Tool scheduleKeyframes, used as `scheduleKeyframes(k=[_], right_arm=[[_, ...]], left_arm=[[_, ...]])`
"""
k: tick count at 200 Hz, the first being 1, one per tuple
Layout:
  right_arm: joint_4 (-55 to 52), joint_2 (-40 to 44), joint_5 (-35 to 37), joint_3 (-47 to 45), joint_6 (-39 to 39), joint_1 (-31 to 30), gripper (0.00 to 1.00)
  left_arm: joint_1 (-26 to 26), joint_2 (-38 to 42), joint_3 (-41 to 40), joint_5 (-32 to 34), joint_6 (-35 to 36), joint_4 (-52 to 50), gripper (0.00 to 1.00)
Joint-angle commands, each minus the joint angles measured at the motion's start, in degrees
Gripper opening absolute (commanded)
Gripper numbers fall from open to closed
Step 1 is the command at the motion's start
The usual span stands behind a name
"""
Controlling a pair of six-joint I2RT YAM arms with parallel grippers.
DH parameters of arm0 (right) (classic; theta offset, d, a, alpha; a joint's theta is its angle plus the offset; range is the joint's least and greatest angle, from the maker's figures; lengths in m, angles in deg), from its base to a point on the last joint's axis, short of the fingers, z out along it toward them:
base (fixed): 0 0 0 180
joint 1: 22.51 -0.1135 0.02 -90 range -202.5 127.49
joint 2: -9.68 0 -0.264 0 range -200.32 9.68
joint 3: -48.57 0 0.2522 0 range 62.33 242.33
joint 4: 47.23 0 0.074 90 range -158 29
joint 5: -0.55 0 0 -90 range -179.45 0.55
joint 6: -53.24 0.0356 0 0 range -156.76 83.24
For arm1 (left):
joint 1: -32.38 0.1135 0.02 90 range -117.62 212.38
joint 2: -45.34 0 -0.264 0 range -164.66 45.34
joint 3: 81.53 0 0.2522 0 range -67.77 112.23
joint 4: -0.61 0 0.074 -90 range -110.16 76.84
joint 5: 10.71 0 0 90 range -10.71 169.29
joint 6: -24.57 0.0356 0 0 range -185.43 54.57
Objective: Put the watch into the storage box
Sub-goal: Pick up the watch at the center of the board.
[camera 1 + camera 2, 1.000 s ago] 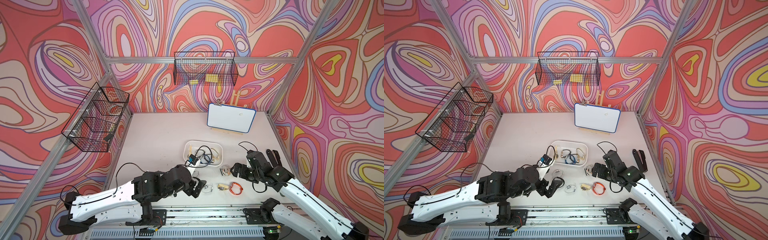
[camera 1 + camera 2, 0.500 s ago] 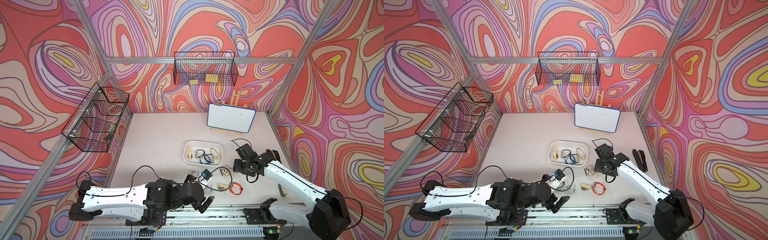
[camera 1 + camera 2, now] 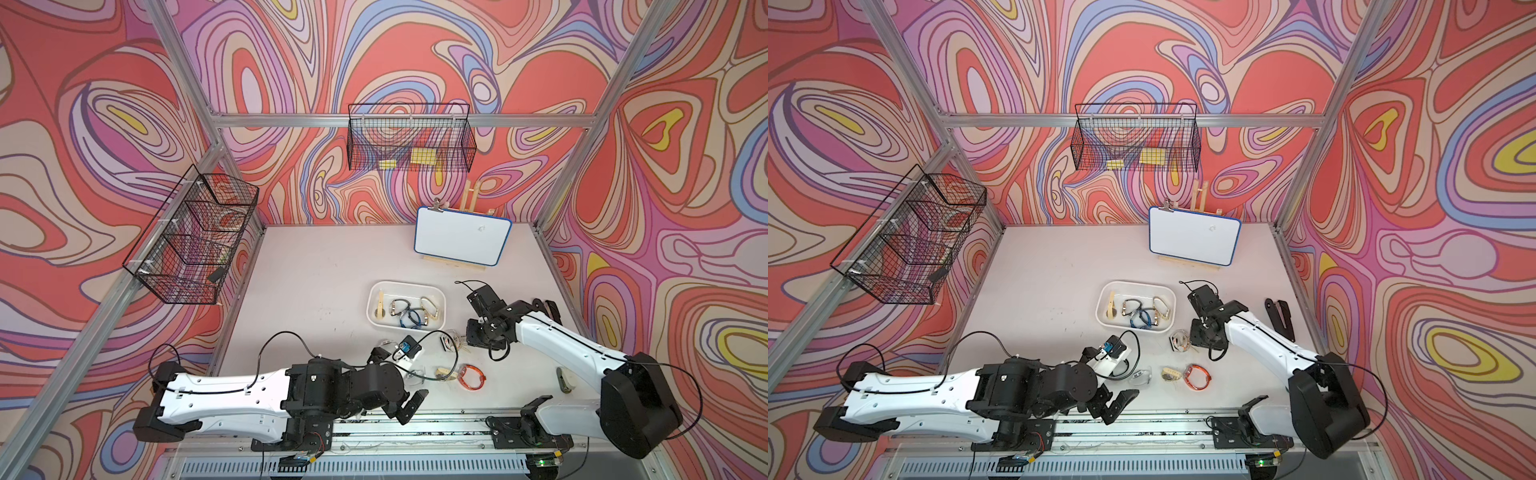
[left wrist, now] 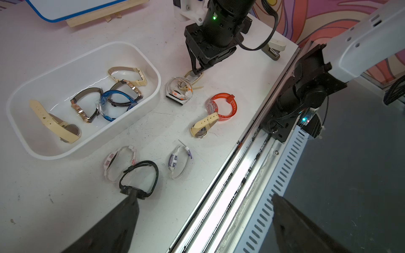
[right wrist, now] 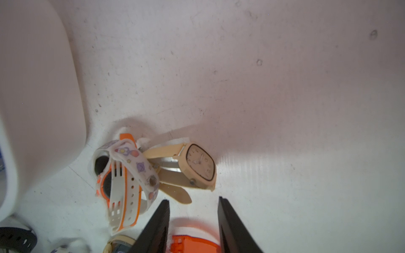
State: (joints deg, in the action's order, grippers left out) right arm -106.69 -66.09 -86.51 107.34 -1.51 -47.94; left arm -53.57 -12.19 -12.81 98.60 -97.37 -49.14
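The white storage box (image 3: 407,285) (image 4: 151,65) sits mid-table and holds several watches. Just right of it a beige square-faced watch (image 5: 198,166) (image 4: 192,80) lies against a white-and-orange watch (image 5: 122,190) (image 3: 1179,340). My right gripper (image 5: 193,199) (image 4: 195,73) (image 3: 1194,344) is low over the table with its tips just short of the beige watch. Its jaws stand a narrow gap apart with nothing between them. My left gripper (image 4: 203,203) (image 3: 409,405) is wide open and empty at the table's front edge. Its fingers (image 4: 129,210) are high above the table.
More loose watches lie near the front: an orange one (image 4: 223,107), a beige round-faced one (image 4: 203,127), a white-pink one (image 4: 118,162) and a purple one (image 4: 178,162). A whiteboard (image 3: 461,241) stands at the back. Wire baskets (image 3: 409,143) (image 3: 191,237) hang on the walls. A stapler (image 3: 565,380) lies at front right.
My left arm drew back from the storage box to the front edge. My right arm swung in to the watches beside the box, and its jaws narrowed.
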Motion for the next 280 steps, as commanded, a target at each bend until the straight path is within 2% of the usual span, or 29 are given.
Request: scheduleKeyframes(k=[1,47,105,143,182,222,280], right_arm=[[0.5,-0.5,0.3,-0.8,-1.5,0.6,0.42],[0.9,-4.4,2.4,0.2,-3.0,0.7,0.41],[2.0,-9.3,3.8,3.5,-4.8,0.8,0.35],[2.8,-11.5,4.4,4.4,-6.0,1.1,0.34],[2.5,-11.2,3.7,6.0,-6.4,1.2,0.33],[1.6,-7.0,2.0,6.9,-6.1,1.2,0.34],[1.3,-10.4,2.8,7.6,-7.9,1.2,0.34]], left_arm=[[-0.3,0.8,-1.0,1.4,-0.8,0.6,1.00],[-0.3,0.2,-0.7,2.0,-0.5,0.3,1.00],[-0.3,-0.4,-0.6,3.1,-1.4,-0.6,1.00],[-0.3,-0.3,-0.6,3.2,-1.7,-1.0,1.00],[-0.3,-0.2,-0.6,3.4,-1.9,-1.3,1.00],[-0.3,-1.1,-0.5,2.8,-2.0,-0.7,1.00],[-0.3,-2.7,0.1,2.5,-1.5,-0.6,1.00]])
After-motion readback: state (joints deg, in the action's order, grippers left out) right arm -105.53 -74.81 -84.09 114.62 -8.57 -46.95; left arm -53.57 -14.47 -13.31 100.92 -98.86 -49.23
